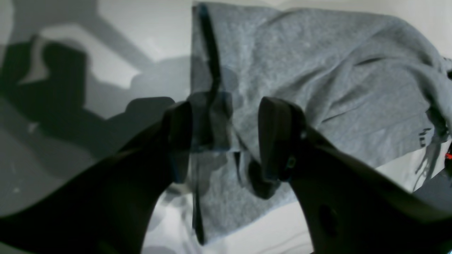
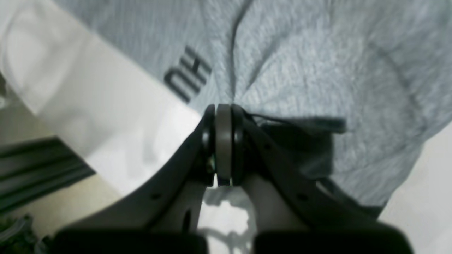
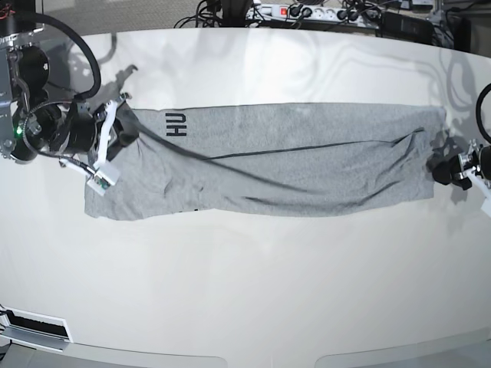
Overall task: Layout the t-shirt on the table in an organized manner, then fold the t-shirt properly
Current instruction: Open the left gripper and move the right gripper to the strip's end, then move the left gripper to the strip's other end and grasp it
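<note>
The right arm's fingers are pressed fully together, and in the right wrist view a thin pinch of the heather-grey cotton t-shirt with black block lettering appears caught at their tips, just below the letters. The left arm's fingers stand about half open and hold nothing; in the left wrist view they straddle a dark-edged hem of the shirt at centre frame, with cloth showing in the gap between them.

In the base view the t-shirt lies as a long horizontal band across the middle of the glossy white worktop, reaching from the right arm's fingers at the left of the frame to the left arm's fingers at the right. A dark seam runs diagonally along it, and creases gather near the left end.

The step in hand looks like the laying-out: one end is gripped, the other not yet. A later move probably calls for the open fingers to close on the shirt, so both arms can draw the cloth taut and flat before any fold
</note>
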